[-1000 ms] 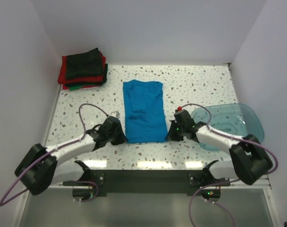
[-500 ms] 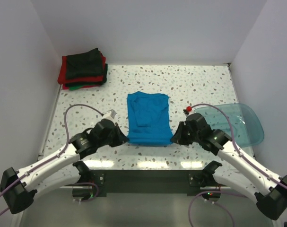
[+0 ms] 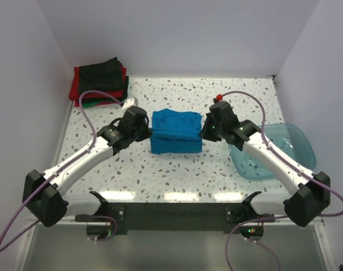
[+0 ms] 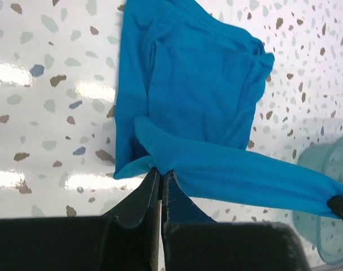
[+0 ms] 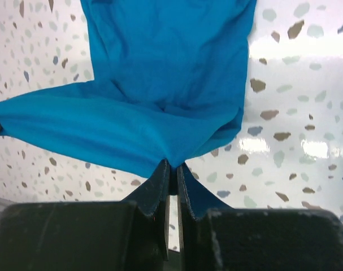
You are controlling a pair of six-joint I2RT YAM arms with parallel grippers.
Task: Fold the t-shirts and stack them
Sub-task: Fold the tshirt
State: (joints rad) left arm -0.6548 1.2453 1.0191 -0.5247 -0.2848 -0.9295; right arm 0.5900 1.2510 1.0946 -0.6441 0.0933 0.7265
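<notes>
The bright blue t-shirt (image 3: 176,131) lies in the middle of the speckled table, its near hem lifted and carried back over the rest. My left gripper (image 3: 148,131) is shut on the hem's left corner (image 4: 154,164). My right gripper (image 3: 204,131) is shut on the hem's right corner (image 5: 171,161). The hem stretches taut between both grippers above the shirt (image 4: 199,84), which also shows in the right wrist view (image 5: 165,51). A stack of folded dark green/black and red t-shirts (image 3: 100,82) sits at the far left corner.
A translucent blue-green plastic tub (image 3: 273,149) stands at the right edge, under my right arm; its rim shows in the left wrist view (image 4: 329,220). White walls close the table on three sides.
Both grippers have carried the blue shirt's near hem away from the arm bases toward the far end, folding the shirt roughly in half. The shirt's footprint is much shorter now.
</notes>
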